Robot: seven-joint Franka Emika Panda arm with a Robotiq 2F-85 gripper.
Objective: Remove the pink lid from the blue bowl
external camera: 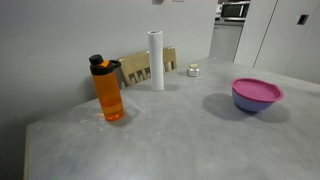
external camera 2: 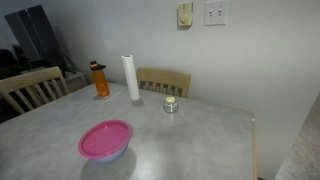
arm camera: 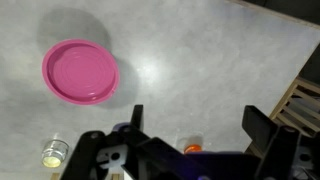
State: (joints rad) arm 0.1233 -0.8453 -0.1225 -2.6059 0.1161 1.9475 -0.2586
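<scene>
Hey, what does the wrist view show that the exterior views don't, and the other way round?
Only the wrist view shows the gripper, open, above the grey table, looking down on the pink lid. Only the exterior views show the side of the blue bowl beneath that lid and a white roll standing upright; no gripper appears in them. Shared by all: the pink lid, the small round tin and the grey table.

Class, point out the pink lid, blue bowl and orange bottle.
Flat round pink plastic lid (arm camera: 80,71): wrist view, centre of its top.
Round blue plastic bowl (external camera: 247,105): exterior view, side wall.
Tall orange plastic bottle (external camera: 110,98): exterior view, body.
</scene>
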